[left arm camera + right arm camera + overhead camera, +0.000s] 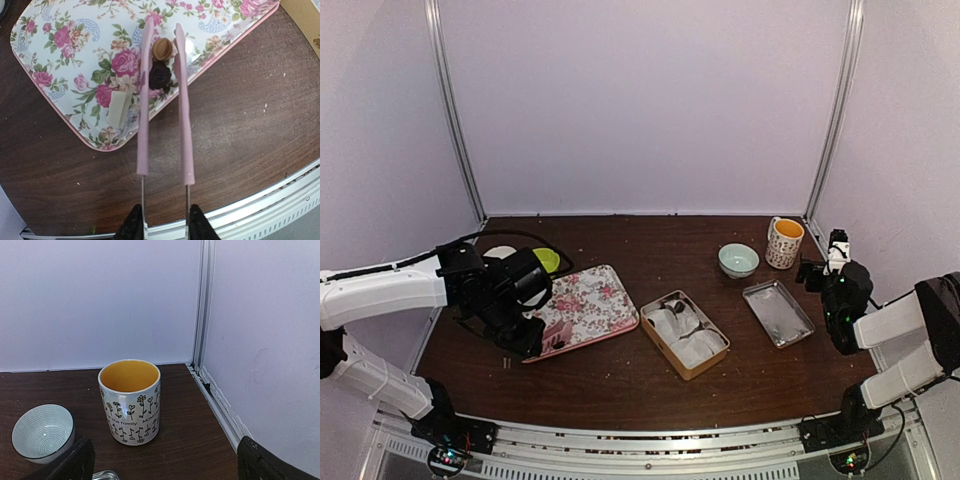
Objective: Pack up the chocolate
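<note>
Left pincer point(165, 227) is clamping pink tongs point(182, 100) over the floral tray point(60, 45); right pincer point(167, 467) is hanging with its jaws wide apart.

The left wrist view is showing what the top view is hiding behind the arm: two chocolates, one tan point(162, 48) and one dark point(160, 75), are lying on the tray between the tong tips, and a whitish piece point(119, 109) is lying just left of them; whether the tips are squeezing them, I cannot tell. The top view is adding the box point(660, 345) just right of the tray, then a steel tray point(778, 313) on the worktop point(620, 380). The right wrist view is showing the mug point(131, 407) and, beside it, the bowl point(42, 432).
</note>
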`<action>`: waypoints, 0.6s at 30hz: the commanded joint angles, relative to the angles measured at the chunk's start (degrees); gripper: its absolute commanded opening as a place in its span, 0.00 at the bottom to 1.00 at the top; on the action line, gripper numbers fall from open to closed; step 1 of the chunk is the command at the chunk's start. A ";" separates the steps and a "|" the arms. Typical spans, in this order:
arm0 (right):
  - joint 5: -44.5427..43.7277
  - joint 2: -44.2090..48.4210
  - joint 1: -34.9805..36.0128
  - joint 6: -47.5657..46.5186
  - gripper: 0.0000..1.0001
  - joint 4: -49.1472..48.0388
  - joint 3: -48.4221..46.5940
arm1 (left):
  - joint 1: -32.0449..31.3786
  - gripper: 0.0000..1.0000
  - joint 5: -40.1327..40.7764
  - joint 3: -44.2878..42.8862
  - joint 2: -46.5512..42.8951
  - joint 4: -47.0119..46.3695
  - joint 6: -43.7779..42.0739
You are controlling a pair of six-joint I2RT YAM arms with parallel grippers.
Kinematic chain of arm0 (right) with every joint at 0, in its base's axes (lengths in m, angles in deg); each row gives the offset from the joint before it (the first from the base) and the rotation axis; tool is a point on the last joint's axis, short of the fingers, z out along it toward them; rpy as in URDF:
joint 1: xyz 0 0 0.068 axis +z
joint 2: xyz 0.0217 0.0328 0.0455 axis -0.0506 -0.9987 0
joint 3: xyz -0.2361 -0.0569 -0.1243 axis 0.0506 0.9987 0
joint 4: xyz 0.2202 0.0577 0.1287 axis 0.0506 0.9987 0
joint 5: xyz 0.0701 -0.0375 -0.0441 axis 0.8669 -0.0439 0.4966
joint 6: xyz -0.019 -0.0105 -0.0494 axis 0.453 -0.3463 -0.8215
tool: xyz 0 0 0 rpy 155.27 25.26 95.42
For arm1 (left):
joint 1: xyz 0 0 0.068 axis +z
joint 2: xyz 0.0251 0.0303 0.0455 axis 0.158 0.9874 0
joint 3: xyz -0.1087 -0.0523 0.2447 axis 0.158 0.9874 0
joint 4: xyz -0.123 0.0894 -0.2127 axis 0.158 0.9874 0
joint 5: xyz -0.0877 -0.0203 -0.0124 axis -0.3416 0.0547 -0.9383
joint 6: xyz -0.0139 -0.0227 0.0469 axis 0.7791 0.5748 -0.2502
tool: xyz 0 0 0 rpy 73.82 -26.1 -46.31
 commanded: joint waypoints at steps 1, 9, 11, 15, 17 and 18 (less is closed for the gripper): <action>0.29 0.21 -0.50 0.13 1.00 -0.13 -0.80 | 0.33 0.27 -0.66 -1.46 0.28 -0.90 -0.47; 0.29 0.19 -0.51 0.12 1.00 -0.12 -0.88 | 0.33 0.23 0.67 -2.07 -1.33 -0.72 -0.35; 0.29 0.19 -0.51 0.12 1.00 -0.12 -0.77 | 0.33 0.23 1.04 -2.45 -1.36 -0.32 -0.33; 0.29 0.19 -0.45 0.17 1.00 -0.12 -0.87 | 0.33 0.23 2.20 -3.71 -2.27 -0.06 -0.21; 0.31 0.19 -0.52 0.12 1.00 -0.08 -0.83 | 0.33 0.23 2.87 -4.69 -2.93 -0.06 -0.24; 0.31 0.19 -0.53 0.12 1.00 -0.12 -0.85 | 0.33 0.24 2.92 -5.22 -3.14 -0.06 -0.32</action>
